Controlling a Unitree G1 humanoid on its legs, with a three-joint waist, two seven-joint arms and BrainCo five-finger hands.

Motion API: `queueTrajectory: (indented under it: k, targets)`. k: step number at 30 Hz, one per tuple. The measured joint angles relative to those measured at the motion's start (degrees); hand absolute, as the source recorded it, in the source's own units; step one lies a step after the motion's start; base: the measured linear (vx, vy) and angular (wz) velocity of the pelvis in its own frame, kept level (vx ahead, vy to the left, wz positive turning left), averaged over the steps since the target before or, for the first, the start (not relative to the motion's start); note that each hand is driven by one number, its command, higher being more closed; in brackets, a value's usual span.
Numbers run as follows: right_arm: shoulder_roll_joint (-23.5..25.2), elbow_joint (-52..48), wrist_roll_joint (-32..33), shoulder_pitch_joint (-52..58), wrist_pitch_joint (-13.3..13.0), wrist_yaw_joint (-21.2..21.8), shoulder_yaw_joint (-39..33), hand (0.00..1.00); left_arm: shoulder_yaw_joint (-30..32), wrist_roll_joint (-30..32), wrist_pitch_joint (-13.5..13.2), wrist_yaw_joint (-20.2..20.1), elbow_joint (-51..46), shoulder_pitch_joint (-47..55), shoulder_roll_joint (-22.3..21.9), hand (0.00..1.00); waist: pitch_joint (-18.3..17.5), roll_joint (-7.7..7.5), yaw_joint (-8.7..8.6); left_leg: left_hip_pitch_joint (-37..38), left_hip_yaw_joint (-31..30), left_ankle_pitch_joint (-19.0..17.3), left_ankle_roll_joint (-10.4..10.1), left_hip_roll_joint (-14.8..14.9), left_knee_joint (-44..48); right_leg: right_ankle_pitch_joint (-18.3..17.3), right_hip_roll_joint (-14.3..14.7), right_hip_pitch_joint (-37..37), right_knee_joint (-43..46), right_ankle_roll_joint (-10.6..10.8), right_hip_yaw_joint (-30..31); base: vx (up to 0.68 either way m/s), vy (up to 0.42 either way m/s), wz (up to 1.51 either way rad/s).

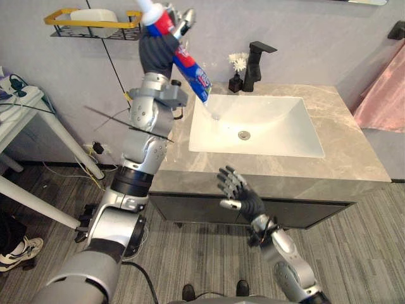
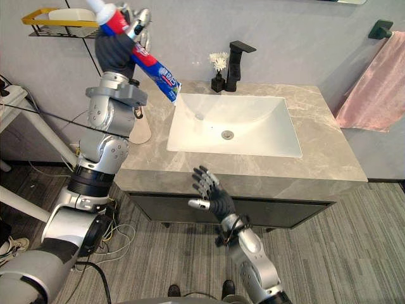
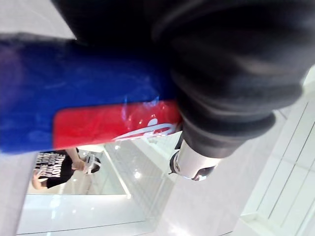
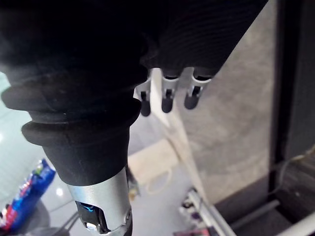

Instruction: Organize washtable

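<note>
while my left hand [image 1: 159, 52] is up high at about 11 o'clock of the sink [image 1: 285, 120], its fingers are curled round a toothpaste tube [image 1: 193, 73]. white cap end up, then a red band, then a blue body slanting down. the tube's flat tail hangs in the air over the basin's 10 o'clock corner.

print: white lettering and a round emblem on the red and blue; too small to make out from the head views.

my right hand [image 1: 237, 190] is at 6 o'clock of the basin, in front of the counter's [image 1: 354, 149] front edge. fingers upright, spread apart, holding nothing.

around the sink:
- drain [image 1: 244, 135] near the basin's middle
- black tap [image 1: 256, 63] at 12 o'clock
- small dark vase of white flowers [image 1: 237, 71] just beside the tap
- pink towel [image 1: 386, 95] hanging at 3 o'clock
- yellow-rimmed shelf [image 1: 60, 20] on the wall at 10 o'clock, a white object [image 1: 93, 14] lying in it

left wrist view adds the tube from very close: blue, with a red panel [image 3: 113, 125] carrying part of a white swirl mark, lying against my hand's dark cover. past it, a person [image 3: 54, 167] in a black shirt with white lettering, blurred.

right wrist view adds my right fingers [image 4: 167, 98] straight in a row above grey stone. the red and blue tube shows small at one corner.
</note>
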Motion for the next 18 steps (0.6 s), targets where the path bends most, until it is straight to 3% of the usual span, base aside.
queueTrajectory:
  k: [4,9,18]
  targets:
    - [-0.09,0.18,-0.01,2.81,0.16,0.79,0.97,0.0,-1.4,2.73,1.16,-0.61,4.84,-2.41,1.33,1.0,-0.18,-0.28,-0.04,-0.65,-0.51,0.04,-0.01,-0.06,0.01,0.03,0.0,-0.4,0.0,-0.04,-0.45,0.0,-0.002,0.06]
    - [-0.92,0.84,-1.46,6.87,0.3,3.34,1.3,0.0,-4.54,11.64,1.39,-2.34,5.94,-7.36,6.37,1.0,-0.73,-1.43,0.12,-1.61,-0.7,0.07,0.01,-0.12,0.02,0.03,-0.06,-1.22,-0.01,-0.04,-0.67,0.0,0.001,0.01]
    - [-1.03,4.76,-6.06,8.84,0.15,4.16,-0.12,0.0,-3.89,20.92,1.34,-2.02,5.89,-7.91,7.67,1.0,-0.62,-2.73,0.23,-2.18,-0.98,0.1,0.04,-0.12,0.02,0.02,-0.08,-1.66,-0.02,-0.05,-0.98,0.0,0.0,0.0]
